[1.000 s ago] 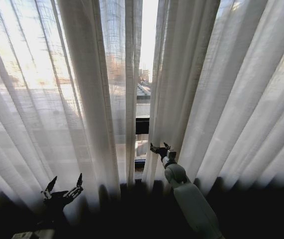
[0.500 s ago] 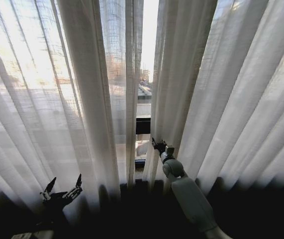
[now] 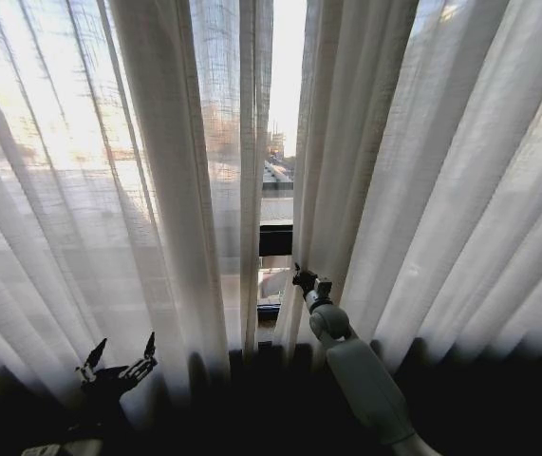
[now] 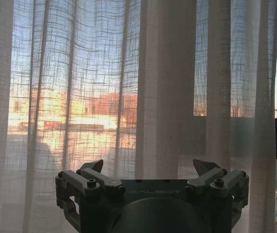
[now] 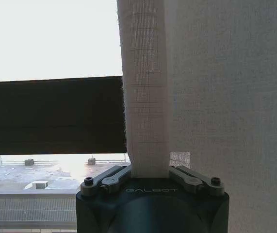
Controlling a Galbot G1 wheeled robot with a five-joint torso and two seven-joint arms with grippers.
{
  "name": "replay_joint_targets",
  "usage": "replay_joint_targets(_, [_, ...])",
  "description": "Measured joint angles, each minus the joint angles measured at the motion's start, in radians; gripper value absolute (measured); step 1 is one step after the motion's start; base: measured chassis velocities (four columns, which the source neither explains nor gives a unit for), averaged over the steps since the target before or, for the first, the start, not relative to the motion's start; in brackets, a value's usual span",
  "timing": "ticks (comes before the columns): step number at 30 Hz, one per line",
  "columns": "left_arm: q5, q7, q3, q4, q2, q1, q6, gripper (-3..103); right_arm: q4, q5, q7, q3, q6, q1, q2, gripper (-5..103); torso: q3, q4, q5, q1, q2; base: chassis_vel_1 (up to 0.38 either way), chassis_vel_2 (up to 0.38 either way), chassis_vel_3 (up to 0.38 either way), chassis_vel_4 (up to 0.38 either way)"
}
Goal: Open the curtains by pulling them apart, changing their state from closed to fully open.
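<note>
The two sheer cream curtains hang with a narrow gap between them. The left curtain [image 3: 157, 190] covers the left half of the window and the right curtain [image 3: 422, 190] covers the right half. My right gripper [image 3: 302, 278] is at the inner edge of the right curtain, low down, shut on a fold of it. In the right wrist view that fold [image 5: 145, 97] runs down between the fingers of the right gripper [image 5: 150, 171]. My left gripper [image 3: 119, 358] stands open low at the left, just before the left curtain [image 4: 162, 87], with nothing between the fingers of the gripper [image 4: 150, 170].
Through the gap, a dark window frame bar [image 3: 272, 240] crosses the pane, with rooftops outside below it. The same bar [image 5: 56, 116] lies beside the held fold. A dark sill band [image 3: 479, 399] runs along the bottom.
My right gripper has moved slightly toward the right curtain's inner edge and its fingers have gone from spread to shut on the fold. The left arm has not moved.
</note>
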Motion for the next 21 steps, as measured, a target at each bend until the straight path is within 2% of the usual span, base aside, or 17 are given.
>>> replay_joint_targets(12, [0.0, 0.0, 0.002, 0.001, -0.003, 0.0, -0.002, 100, 0.015, 0.028, 0.003, 0.004, -0.003, -0.005, -0.001, 0, 0.0, 0.0, -0.0001, 0.0, 0.0, -0.038, -0.051, 0.035, 0.055])
replay_joint_targets(21, [0.004, 0.002, 0.005, 0.001, -0.011, 0.003, -0.003, 100, 0.015, 0.032, 0.005, 0.009, -0.003, -0.006, -0.003, 0, 0.0, -0.0003, 0.0002, 0.0, 0.0, -0.199, -0.248, 0.195, 0.249])
